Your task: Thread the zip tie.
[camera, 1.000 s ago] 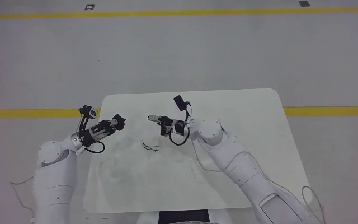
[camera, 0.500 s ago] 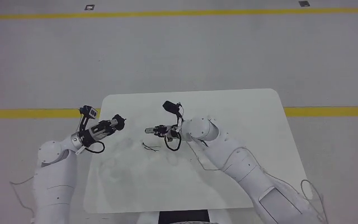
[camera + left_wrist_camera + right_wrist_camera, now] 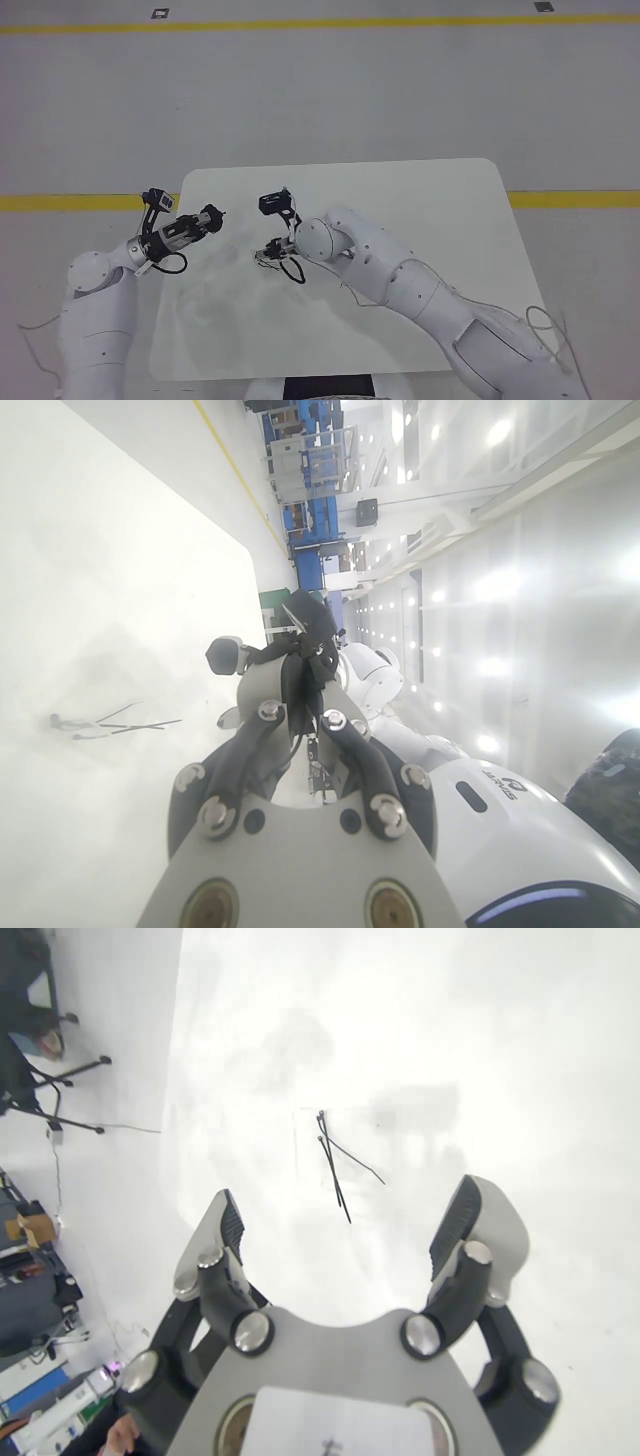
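Three thin black zip ties [image 3: 334, 1163] lie crossed on the white table [image 3: 420, 200], heads side by side. My right gripper [image 3: 346, 1204] hovers open just over their tail ends, nothing between its fingers. From above, the right gripper [image 3: 270, 250] sits at the zip ties [image 3: 262, 264] in the left middle of the table. My left gripper [image 3: 213, 214] hangs shut near the table's left edge, well apart from the ties. In the left wrist view the left gripper [image 3: 299, 680] has its pads pressed together, with the zip ties [image 3: 115, 725] off to one side on the table.
The table's left edge runs close to the left gripper. A yellow floor line [image 3: 580, 198] passes behind the table. A black stand's legs [image 3: 65, 1078] stand on the floor beyond the table edge.
My right arm has swung left across the table and come down over the zip ties. The left arm has stayed put.
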`<state>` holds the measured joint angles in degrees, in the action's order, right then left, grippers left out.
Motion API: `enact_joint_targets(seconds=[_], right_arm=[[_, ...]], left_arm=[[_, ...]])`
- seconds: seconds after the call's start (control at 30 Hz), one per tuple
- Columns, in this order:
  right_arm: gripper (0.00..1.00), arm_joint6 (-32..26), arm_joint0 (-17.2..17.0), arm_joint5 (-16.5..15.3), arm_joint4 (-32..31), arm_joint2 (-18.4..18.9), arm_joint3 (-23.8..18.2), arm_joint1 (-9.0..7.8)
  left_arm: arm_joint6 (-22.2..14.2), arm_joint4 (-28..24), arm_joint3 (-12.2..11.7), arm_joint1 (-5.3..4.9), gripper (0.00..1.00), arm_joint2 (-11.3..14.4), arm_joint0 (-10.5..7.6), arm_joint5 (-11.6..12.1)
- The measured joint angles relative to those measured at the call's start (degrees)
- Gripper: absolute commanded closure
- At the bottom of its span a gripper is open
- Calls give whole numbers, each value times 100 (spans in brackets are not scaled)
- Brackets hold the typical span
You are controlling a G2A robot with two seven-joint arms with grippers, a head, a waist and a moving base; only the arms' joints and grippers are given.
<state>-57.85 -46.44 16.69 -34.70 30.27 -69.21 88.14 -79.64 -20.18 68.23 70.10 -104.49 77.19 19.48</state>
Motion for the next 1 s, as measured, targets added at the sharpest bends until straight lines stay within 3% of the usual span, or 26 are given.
enact_joint_targets(seconds=[0.33,0.5,0.67,0.7,0.73,0.77,1.0], right_arm=[[0,-41,21,-135,47,-30,66,24],[0,-148,83,-721,-217,-219,68,61],[0,-132,195,-912,-198,-335,291,186],[15,-107,215,-950,-178,-355,355,219],[42,-86,225,-979,-164,-369,406,241],[53,-63,233,-1005,-151,-382,457,263],[62,61,313,-1112,-270,-551,858,440]], left_arm=[[0,0,0,0,100,0,0,0],[0,0,0,0,100,0,0,0],[0,0,0,0,100,0,0,0],[0,0,0,0,100,0,0,0],[0,0,0,0,100,0,0,0],[0,0,0,0,100,0,0,0],[0,0,0,0,100,0,0,0]])
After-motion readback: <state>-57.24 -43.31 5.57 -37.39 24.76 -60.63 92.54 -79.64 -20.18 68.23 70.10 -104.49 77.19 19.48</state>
